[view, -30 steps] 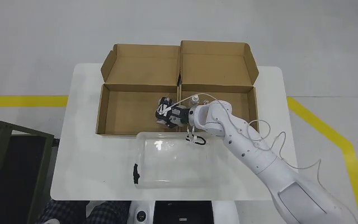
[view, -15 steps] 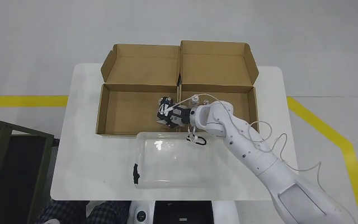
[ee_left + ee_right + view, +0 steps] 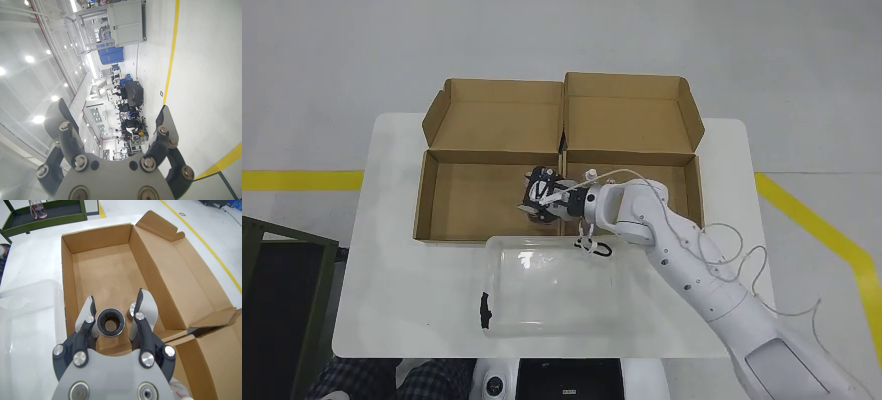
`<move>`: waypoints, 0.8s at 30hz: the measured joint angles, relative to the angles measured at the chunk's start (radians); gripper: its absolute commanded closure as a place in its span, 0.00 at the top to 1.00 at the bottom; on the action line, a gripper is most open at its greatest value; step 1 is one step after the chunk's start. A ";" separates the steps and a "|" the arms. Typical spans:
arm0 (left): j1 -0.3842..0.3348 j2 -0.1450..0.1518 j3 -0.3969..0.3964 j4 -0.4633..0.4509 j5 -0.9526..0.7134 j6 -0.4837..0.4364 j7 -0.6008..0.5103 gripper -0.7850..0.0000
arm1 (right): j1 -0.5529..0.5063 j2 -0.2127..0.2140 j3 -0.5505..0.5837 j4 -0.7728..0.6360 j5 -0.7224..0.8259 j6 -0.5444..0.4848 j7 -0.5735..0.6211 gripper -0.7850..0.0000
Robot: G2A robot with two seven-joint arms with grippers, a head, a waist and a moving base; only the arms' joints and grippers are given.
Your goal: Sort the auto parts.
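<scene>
A dark cylindrical bushing [image 3: 110, 324] with a metal rim stands upright on the floor of the left cardboard box [image 3: 105, 272], at its end nearest the right box. My right gripper [image 3: 116, 297] hangs open over it, one finger on each side, and neither finger grips it. A small round metal part [image 3: 132, 309] lies just beside one finger. From above, the right gripper [image 3: 539, 192] sits inside the left box [image 3: 467, 205]. My left gripper [image 3: 113, 113] is open with nothing in it and faces the room.
The right cardboard box [image 3: 672, 190] adjoins the left one, both with lids folded back. A clear plastic bin [image 3: 552, 285] stands in front of them, a black piece [image 3: 483, 310] at its left rim. A dark green cart [image 3: 282, 300] stands beside the table.
The right gripper has shifted slightly toward the far side of the left box and its wrist has turned a little.
</scene>
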 measured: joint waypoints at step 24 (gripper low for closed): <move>0.000 0.000 0.000 0.000 0.000 0.000 0.000 1.00 | -0.542 0.126 0.484 -0.522 -0.205 0.031 -0.223 0.88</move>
